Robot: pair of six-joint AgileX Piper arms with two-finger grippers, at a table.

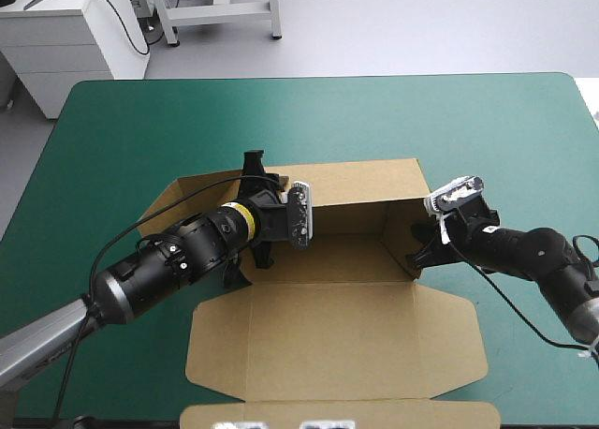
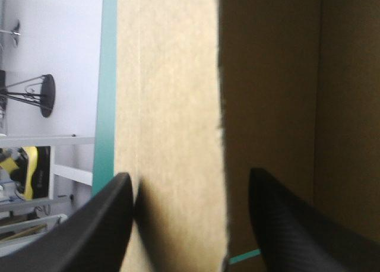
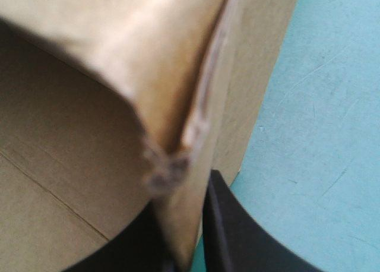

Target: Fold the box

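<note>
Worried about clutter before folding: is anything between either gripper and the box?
Nothing visible. The right gripper is shut on the box's right wall; the left gripper, open, straddles a board edge.

The left arm (image 1: 168,265) enters from 8 o'clock and stretches toward 2 o'clock, forearm nearly straight. The left hand (image 2: 189,176) has its black fingers (image 2: 89,236) spread wide apart. The right arm (image 1: 533,256) comes in from 4 o'clock, elbow bent, and reaches toward 10 o'clock. The right hand (image 3: 199,192) is pinched almost closed on a raised wall of the box (image 1: 356,345).
</note>
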